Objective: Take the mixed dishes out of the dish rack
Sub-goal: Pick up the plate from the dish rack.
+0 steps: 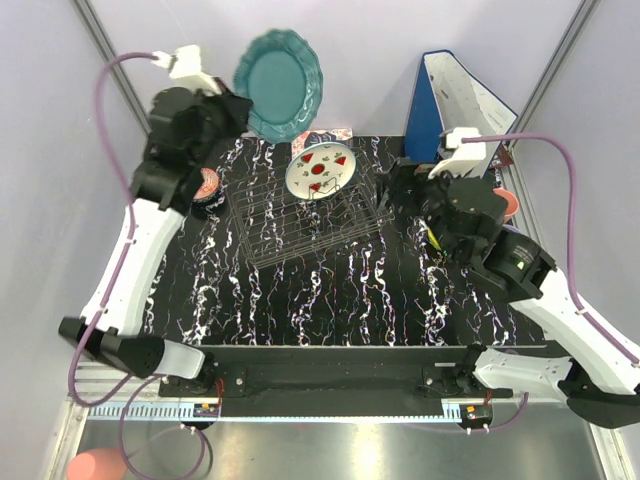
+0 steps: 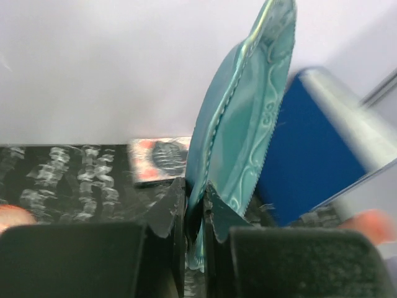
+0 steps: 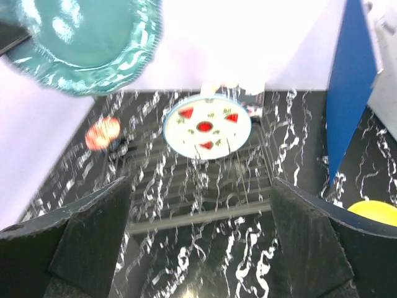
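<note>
One teal scalloped plate [image 1: 280,85] is up in the air over the table's far left corner. It is pinched at its lower rim by the left gripper [image 2: 195,192], whose two fingers are clenched on either side of the edge. The plate stands on edge. In the left wrist view it rises from the jaws and leans to the right, and in the top view its hollow face is turned toward the camera. It is well above the dish rack [image 1: 290,225] and touches nothing else.

The rack sits left of centre on the table [image 1: 330,300], turned slightly askew. A white plate with red watermelon marks [image 1: 320,172] stands on edge at its far side, face toward the arms. A patterned book [image 1: 340,133] lies just behind it at the far edge.

Black marbled tabletop shows between the rack's near side and the arm bases. A blue binder [image 1: 432,105] stands at the far right.

The right gripper [image 3: 200,186] hangs right of the rack, fingers spread wide and grasping nothing. A yellow-green bowl [image 3: 375,214] lies near its right finger.
</note>
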You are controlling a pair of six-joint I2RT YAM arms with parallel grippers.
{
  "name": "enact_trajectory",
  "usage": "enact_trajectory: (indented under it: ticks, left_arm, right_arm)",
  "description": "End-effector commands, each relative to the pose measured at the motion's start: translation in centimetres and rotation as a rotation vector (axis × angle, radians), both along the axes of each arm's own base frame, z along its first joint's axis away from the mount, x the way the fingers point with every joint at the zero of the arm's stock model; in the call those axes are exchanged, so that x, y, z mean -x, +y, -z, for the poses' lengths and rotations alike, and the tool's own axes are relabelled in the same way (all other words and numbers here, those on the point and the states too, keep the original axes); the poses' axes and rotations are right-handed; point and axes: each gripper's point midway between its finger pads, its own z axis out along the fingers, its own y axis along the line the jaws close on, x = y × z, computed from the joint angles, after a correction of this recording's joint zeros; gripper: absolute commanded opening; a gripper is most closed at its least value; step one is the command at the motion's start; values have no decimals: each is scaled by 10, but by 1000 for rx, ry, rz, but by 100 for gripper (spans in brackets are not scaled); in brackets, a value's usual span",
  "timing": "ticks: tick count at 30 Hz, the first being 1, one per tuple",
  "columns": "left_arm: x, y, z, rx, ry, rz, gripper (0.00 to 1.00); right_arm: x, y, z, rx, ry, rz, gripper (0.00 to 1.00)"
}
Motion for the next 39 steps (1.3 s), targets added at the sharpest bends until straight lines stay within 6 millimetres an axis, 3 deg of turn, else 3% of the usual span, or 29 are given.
enact_trajectory:
  ticks: [1,3,4,6,7,9,10,13,16,24,34,38,39]
  left_arm:
    - [46,-17,-41,518,46,186,0]
    - [68,-28,-44,696,75,307,0]
    - [68,-34,-8,736,158,322,0]
    - [90,-43,-11,850,166,435,0]
    - [92,-48,14,877,227,452,0]
    - [114,-51,9,917,229,530,0]
    - [117,-52,17,918,243,533,0]
    - [135,-49,11,891,227,541,0]
    - [139,-54,19,862,261,528,0]
    - [143,-65,26,871,294,561,0]
    - [144,-78,37,885,338,591,0]
    - [146,-82,41,881,355,600,0]
    - [145,-82,44,881,360,595,0]
  right_arm:
    - [-7,-14,-42,-117,-61,30,100]
    - [-14,-24,-45,-177,-40,44,100]
    - [-14,-20,-47,-197,-32,2,100]
    - [-17,-20,-47,-246,-2,-18,100]
    - [-21,-19,-46,-256,15,-51,100]
    - [-22,-13,-45,-296,44,-84,100]
    - [-21,-8,-44,-307,56,-122,100]
    - [-21,7,-39,-349,111,-189,100]
    - [-21,10,-35,-384,147,-207,100]
    - [-19,26,26,-424,333,-245,94]
    - [-31,51,33,-472,342,-330,93]
    - [-36,57,35,-485,339,-344,81]
    - [-38,59,38,-483,346,-345,73]
